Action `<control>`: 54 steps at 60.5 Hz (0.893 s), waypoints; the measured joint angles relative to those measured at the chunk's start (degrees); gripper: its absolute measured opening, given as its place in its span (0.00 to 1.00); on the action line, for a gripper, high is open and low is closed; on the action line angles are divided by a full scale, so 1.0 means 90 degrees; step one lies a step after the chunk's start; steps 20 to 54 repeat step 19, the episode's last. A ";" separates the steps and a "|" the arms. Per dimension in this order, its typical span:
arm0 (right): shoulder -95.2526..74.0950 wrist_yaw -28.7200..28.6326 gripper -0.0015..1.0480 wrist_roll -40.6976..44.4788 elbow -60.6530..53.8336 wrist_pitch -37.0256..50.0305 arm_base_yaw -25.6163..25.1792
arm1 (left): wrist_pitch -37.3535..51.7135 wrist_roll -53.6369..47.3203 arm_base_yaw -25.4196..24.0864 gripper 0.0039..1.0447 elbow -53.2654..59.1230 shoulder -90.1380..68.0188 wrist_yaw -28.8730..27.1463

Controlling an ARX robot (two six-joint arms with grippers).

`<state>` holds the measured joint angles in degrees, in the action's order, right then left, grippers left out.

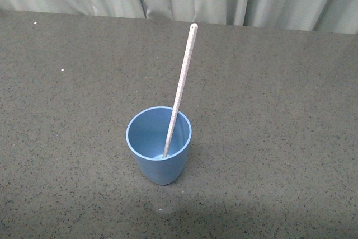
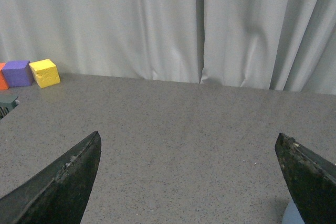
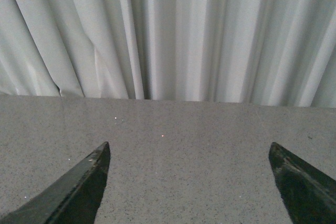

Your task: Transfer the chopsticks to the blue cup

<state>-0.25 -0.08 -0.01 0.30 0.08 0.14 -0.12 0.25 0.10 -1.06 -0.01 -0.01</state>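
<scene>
Our chopstick [image 1: 180, 90] already stands in the blue cup [image 1: 159, 145], leaning toward one o'clock; both our jaws are spread apart, holding nothing, above the bench [image 1: 279, 110].

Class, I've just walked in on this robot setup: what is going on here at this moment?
Nothing is being handled right now. The chopstick stands tilted inside the blue cup on the grey table, its lower end on the cup's bottom and its rounded end pointing up and away. Both grippers, left and right, are open and empty, apart from the cup. The transfer looks done.
</scene>
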 joint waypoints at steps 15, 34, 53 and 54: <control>0.0000 0.0000 0.91 -0.0002 0.0000 0.0000 0.0000 | 0.0000 0.0000 0.0000 0.94 0.0000 0.0000 0.0000; 0.0000 0.0000 0.91 -0.0002 0.0000 0.0000 0.0000 | 0.0000 0.0000 0.0000 0.94 0.0000 0.0000 0.0000; 0.0000 0.0000 0.91 -0.0002 0.0000 0.0000 0.0000 | 0.0000 0.0000 0.0000 0.94 0.0000 0.0000 0.0000; 0.0000 0.0000 0.91 -0.0002 0.0000 0.0000 0.0000 | 0.0000 0.0000 0.0000 0.94 0.0000 0.0000 0.0000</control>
